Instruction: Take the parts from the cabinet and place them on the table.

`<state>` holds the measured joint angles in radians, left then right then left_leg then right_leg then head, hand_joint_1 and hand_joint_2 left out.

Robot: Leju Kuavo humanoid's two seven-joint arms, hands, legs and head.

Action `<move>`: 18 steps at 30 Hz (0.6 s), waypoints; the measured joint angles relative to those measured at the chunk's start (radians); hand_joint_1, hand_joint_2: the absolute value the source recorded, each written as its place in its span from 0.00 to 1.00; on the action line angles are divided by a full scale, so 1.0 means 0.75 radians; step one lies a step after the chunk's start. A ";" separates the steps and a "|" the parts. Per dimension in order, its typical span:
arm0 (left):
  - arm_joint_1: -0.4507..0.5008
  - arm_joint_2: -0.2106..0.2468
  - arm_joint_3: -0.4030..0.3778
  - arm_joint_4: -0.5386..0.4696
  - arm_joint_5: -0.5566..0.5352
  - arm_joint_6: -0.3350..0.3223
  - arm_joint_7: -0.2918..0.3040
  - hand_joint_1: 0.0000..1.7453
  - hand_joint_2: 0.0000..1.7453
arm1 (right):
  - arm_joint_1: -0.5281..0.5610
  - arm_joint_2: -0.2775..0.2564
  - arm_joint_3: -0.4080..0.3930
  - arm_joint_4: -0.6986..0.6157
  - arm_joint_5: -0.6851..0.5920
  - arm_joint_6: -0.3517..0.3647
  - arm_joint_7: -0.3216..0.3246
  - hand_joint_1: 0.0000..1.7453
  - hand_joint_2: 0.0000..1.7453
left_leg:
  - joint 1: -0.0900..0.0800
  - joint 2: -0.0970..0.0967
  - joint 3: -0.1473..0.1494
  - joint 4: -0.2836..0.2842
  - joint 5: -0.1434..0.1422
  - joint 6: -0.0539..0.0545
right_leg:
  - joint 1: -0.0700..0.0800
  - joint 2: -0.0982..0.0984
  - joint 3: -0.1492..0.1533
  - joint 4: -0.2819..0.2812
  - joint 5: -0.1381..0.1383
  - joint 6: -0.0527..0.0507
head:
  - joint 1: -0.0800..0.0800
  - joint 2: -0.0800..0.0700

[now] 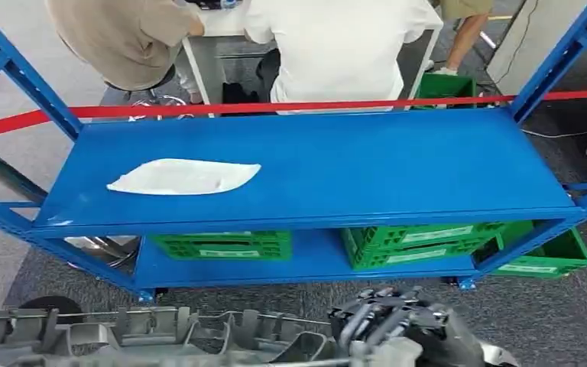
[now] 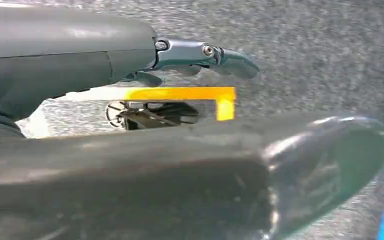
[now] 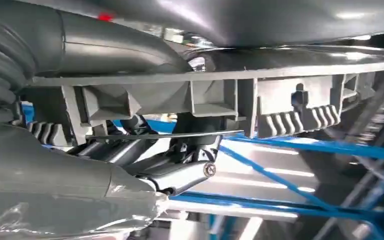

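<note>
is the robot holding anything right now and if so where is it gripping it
Yes. The right hand holds a long grey ribbed part near its right end, fingers under its edge. The left hand holds nothing.

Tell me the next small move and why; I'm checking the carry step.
Probably turn away from the blue shelf toward the table. The right robot hand already grips the long grey part low in front of the shelf, so it is out; what remains is setting it down.
</note>
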<state>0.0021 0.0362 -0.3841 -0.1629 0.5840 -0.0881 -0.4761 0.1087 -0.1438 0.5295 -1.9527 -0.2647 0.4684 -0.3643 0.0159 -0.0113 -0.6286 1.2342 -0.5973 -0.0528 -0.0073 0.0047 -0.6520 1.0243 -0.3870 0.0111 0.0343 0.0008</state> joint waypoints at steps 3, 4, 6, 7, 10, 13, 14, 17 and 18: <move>-0.011 -0.001 -0.003 0.000 -0.002 -0.003 0.001 0.00 0.00 | 0.002 -0.005 0.004 0.020 0.001 -0.032 0.003 1.00 1.00 | -0.002 -0.001 0.203 -0.334 0.068 0.008 | 0.006 0.004 -0.033 0.009 0.035 0.026 | -0.002 0.000; -0.011 -0.001 -0.005 0.000 -0.004 -0.005 0.000 0.00 0.00 | -0.001 -0.005 0.004 0.027 0.004 -0.046 0.007 1.00 1.00 | -0.004 -0.008 0.193 -0.325 0.087 0.027 | 0.006 0.004 -0.033 0.005 0.045 0.031 | 0.007 0.000; -0.004 -0.001 -0.010 0.000 -0.014 -0.007 0.001 0.00 0.00 | -0.003 -0.005 0.005 0.048 0.016 -0.083 0.011 1.00 1.00 | -0.012 -0.008 0.187 -0.321 0.102 0.046 | 0.000 0.003 -0.023 -0.017 0.073 0.047 | 0.006 0.000; 0.000 -0.001 -0.012 0.001 -0.016 -0.008 0.001 0.00 0.00 | -0.003 -0.005 0.005 0.061 0.020 -0.101 0.011 1.00 1.00 | -0.011 -0.005 0.181 -0.324 0.116 0.055 | -0.001 0.006 -0.022 -0.025 0.087 0.055 | 0.004 0.000; -0.002 0.004 -0.022 0.003 -0.020 -0.009 0.002 0.00 0.00 | -0.009 -0.002 -0.004 0.107 0.039 -0.151 0.001 1.00 1.00 | -0.004 0.004 0.141 -0.327 0.160 0.081 | -0.004 0.002 -0.071 0.106 -0.088 0.073 | 0.012 0.000; 0.000 0.007 -0.035 0.004 -0.025 -0.010 0.002 0.00 0.00 | -0.027 0.012 -0.022 0.163 0.046 -0.182 -0.022 1.00 1.00 | -0.008 0.008 0.088 -0.324 0.200 0.081 | -0.004 0.002 -0.121 0.389 -0.239 0.080 | 0.012 0.000; 0.000 0.007 -0.035 0.005 -0.025 -0.010 0.002 0.00 0.00 | -0.028 0.016 -0.029 0.177 0.046 -0.187 -0.024 1.00 1.00 | -0.009 0.009 0.068 -0.323 0.214 0.080 | -0.004 0.002 -0.099 0.406 -0.228 0.079 | 0.012 0.000; 0.000 0.008 -0.039 0.005 -0.025 -0.009 0.002 0.00 0.00 | -0.031 0.022 -0.037 0.196 0.050 -0.194 -0.025 1.00 1.00 | -0.008 0.008 0.026 -0.321 0.247 0.070 | -0.004 0.002 0.077 0.213 -0.121 0.070 | 0.012 0.000; 0.000 0.009 -0.042 0.005 -0.025 -0.008 0.002 0.00 0.00 | -0.040 0.028 -0.043 0.202 0.057 -0.204 -0.025 1.00 1.00 | -0.008 0.007 0.018 -0.320 0.259 0.062 | -0.004 0.002 0.179 0.071 -0.125 0.066 | 0.013 0.000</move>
<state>0.0019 0.0431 -0.4154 -0.1591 0.5653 -0.0939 -0.4746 0.0786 -0.1230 0.4972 -1.8014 -0.2221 0.3157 -0.3834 0.0099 -0.0060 -0.6154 0.9942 -0.4028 -0.0062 -0.0105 0.0063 -0.5175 1.0777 -0.4808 0.0607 0.0439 0.0008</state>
